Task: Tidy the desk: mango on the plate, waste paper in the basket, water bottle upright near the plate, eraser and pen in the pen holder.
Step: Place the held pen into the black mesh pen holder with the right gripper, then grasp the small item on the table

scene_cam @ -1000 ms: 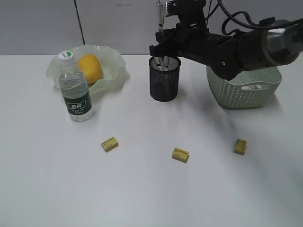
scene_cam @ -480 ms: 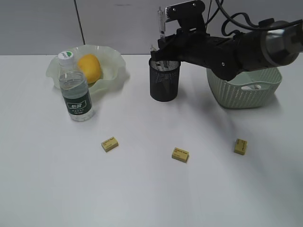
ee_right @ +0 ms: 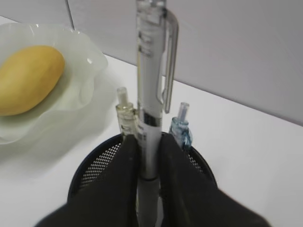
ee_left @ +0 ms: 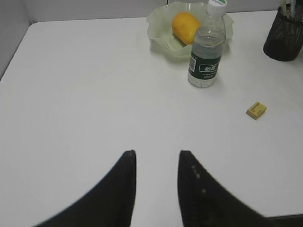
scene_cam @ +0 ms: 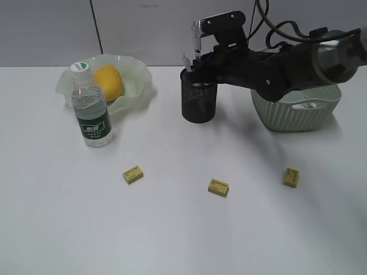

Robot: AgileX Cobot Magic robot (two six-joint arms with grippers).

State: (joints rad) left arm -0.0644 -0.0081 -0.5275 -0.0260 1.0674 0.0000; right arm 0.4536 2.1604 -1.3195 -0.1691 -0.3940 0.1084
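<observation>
My right gripper (ee_right: 148,146) is shut on a clear pen (ee_right: 150,94), held upright with its lower end inside the black mesh pen holder (scene_cam: 199,103). Two more pens (ee_right: 124,111) stand in the holder. The mango (scene_cam: 108,82) lies in the ruffled green plate (scene_cam: 141,77), and the water bottle (scene_cam: 90,109) stands upright just in front of it. Three yellow erasers (scene_cam: 132,174) (scene_cam: 218,187) (scene_cam: 291,177) lie on the table. My left gripper (ee_left: 156,156) hangs open over bare table, holding nothing. The waste paper is out of view.
The woven-look green basket (scene_cam: 295,109) stands right of the pen holder, partly behind my right arm (scene_cam: 275,63). A grey wall runs along the back of the white table (scene_cam: 172,229).
My right gripper has sunk with the pen, so the pen's lower end now sits deeper in the pen holder. The arm has shifted slightly right. Nothing else moved.
</observation>
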